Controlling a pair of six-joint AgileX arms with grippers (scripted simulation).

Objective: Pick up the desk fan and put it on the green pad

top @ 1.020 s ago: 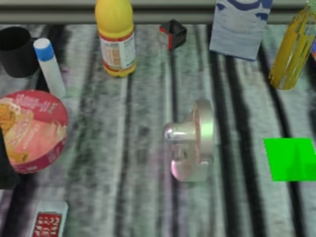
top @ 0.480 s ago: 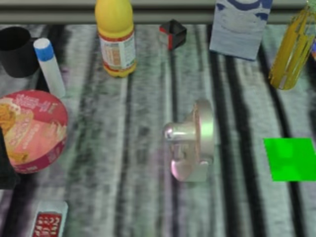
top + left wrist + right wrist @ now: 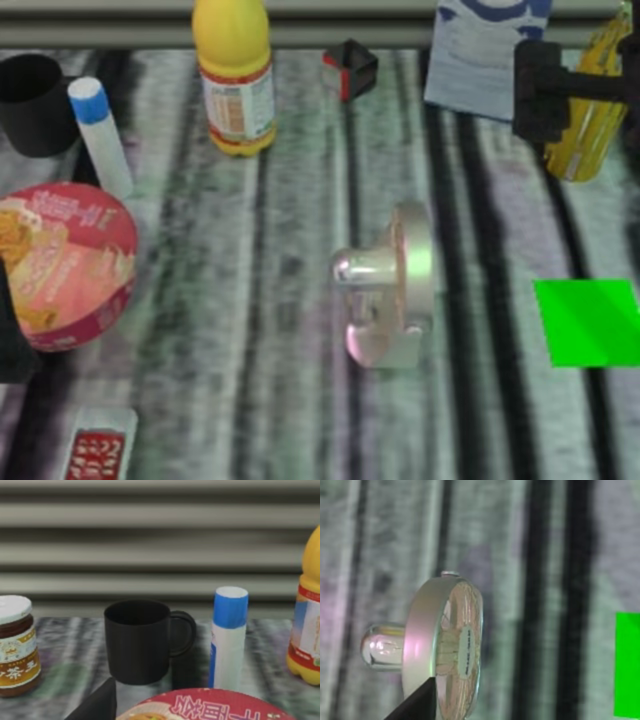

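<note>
The right pincer (image 3: 540,90), its opening state indiscernible, is seen far from the desk fan (image 3: 390,285) and green pad (image 3: 590,322).

Jar (image 3: 15,645) label, left wrist view: Chinese characters, "茶" readable. Noodle bowl (image 3: 210,707) rim: inverted Chinese print, unreadable. Red packet (image 3: 95,452) at table's 7 o'clock: white characters, unreadable.

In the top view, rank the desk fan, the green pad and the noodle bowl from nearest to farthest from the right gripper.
From the right gripper, at the table's far right:
1. Desk fan, mid-table; green pad, right edge. These two are too close to call.
2. Noodle bowl, far left, clearly farthest.
</note>
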